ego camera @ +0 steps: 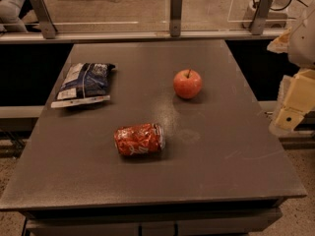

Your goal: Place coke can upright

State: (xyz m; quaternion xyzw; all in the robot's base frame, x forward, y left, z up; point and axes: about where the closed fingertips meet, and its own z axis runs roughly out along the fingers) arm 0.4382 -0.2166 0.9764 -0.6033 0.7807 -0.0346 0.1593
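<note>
The coke can (139, 139) lies on its side near the middle of the grey table (221, 151), its silver top pointing right. It is red with white lettering and looks a little dented. My gripper (294, 104) is at the right edge of the view, beyond the table's right side and well away from the can. Its cream-coloured body and fingers show. Nothing is in it that I can see.
A red apple (187, 83) with a stem stands behind and to the right of the can. A blue chip bag (83, 84) lies at the back left. A rail with metal brackets (175, 14) runs behind the table's far edge.
</note>
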